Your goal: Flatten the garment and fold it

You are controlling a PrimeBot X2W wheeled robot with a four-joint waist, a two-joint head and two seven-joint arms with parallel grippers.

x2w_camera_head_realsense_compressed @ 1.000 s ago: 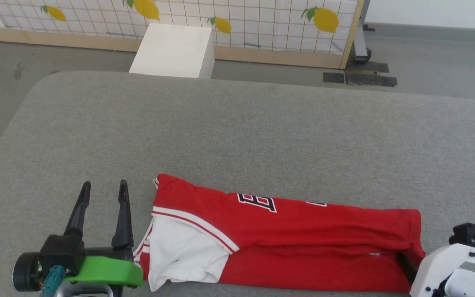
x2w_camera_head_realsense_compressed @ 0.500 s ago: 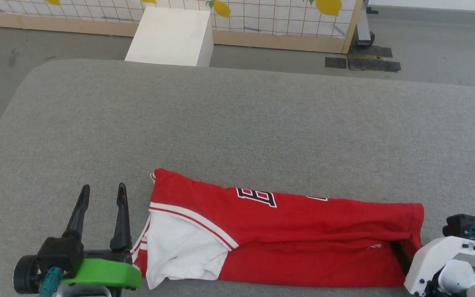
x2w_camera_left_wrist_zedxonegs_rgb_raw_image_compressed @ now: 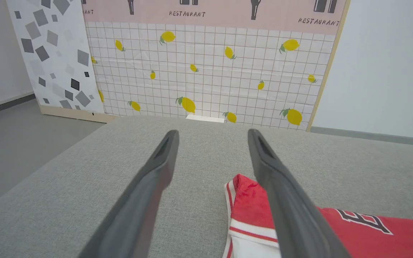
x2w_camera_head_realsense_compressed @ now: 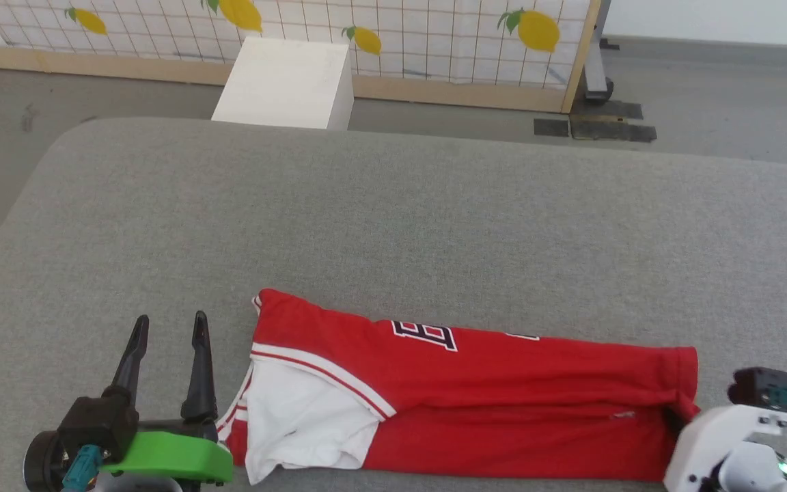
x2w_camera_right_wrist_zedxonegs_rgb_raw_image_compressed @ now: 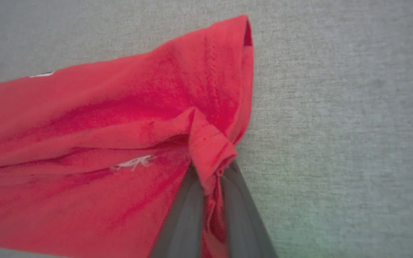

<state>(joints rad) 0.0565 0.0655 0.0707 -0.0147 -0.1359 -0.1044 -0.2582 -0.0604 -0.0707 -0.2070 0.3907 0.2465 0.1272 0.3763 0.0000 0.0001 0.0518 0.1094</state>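
On a grey padded surface [x2w_camera_head_realsense_compressed: 393, 219], close to its near edge, the garment [x2w_camera_head_realsense_compressed: 475, 403] lies stretched out as a long red band running left to right, one red layer lapped over another along its length. Its white sleeve [x2w_camera_head_realsense_compressed: 298, 424], edged with thin red-and-white trim, is at the left end. Dark-outlined lettering [x2w_camera_head_realsense_compressed: 427, 335] shows on the upper layer, cut off at the far edge.

At the right end, the right gripper [x2w_camera_right_wrist_zedxonegs_rgb_raw_image_compressed: 209, 186] has its two dark fingers pressed together on the hem corner, with a bunched fold of red cloth pinched between them (the right wrist view shows the fabric puckering up from the grip). The left gripper [x2w_camera_head_realsense_compressed: 169, 318] sits just beside the sleeve end with its fingers pointing away from the robot. They are spread well apart with nothing between them. Neither finger touches the cloth.

Beyond the surface, a white box [x2w_camera_head_realsense_compressed: 287, 82] stands on the floor [x2w_camera_head_realsense_compressed: 708, 96] in front of a lemon-print panel [x2w_camera_head_realsense_compressed: 434, 34].
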